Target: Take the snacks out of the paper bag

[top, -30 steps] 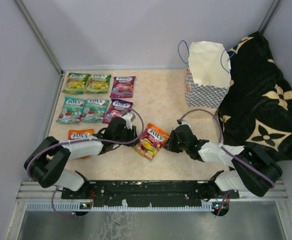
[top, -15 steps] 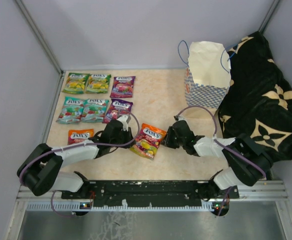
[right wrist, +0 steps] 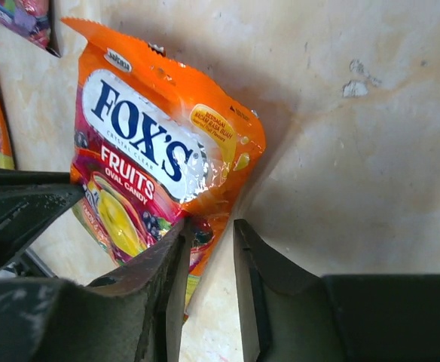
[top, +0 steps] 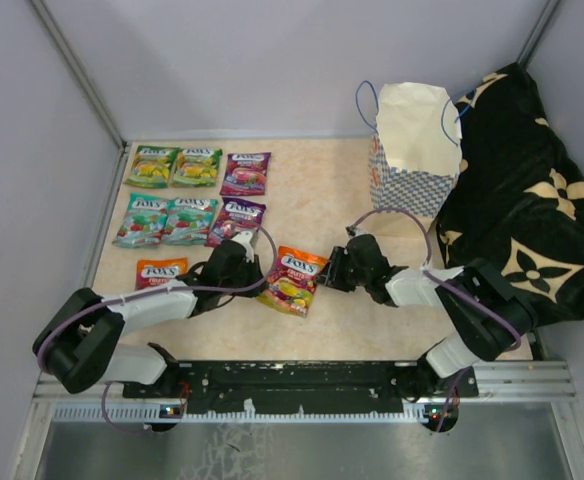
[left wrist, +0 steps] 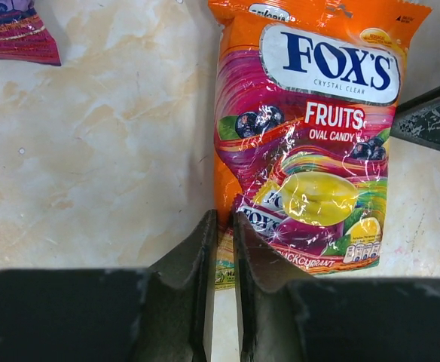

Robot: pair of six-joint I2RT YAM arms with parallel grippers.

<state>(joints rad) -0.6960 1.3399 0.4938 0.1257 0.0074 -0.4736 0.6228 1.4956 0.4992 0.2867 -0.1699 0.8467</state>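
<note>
Nearest the arms, one orange-red pouch (left wrist: 310,151) lies flat on the table (top: 322,190), face up, between the two grippers. The left gripper (left wrist: 224,219) has its fingers drawn almost together on the pouch's lower corner, and the foil fills the thin slit between them. The right gripper (right wrist: 211,225) is at the opposite edge with its fingers a little apart. The pouch's rim rests against one finger, and bare table shows between it and the other.

Out past the left fingers, on their outer side, a second orange-red pouch (top: 158,269) shows partly from under the left arm. That makes two orange-red.

Just beyond the left fingertips is a row of three: a teal pouch (top: 140,220), a second teal pouch (top: 188,220) and a purple pouch (top: 236,218). Farther on is another row of three: a green-yellow pouch (top: 152,167), a second green-yellow pouch (top: 196,167) and a second purple pouch (top: 246,173). In all, eight pouches lie on the table.

Well beyond the right fingers stands one paper bag (top: 410,187), upright with its mouth open. One black cloth (top: 527,200) lies beside it on the outer side.
</note>
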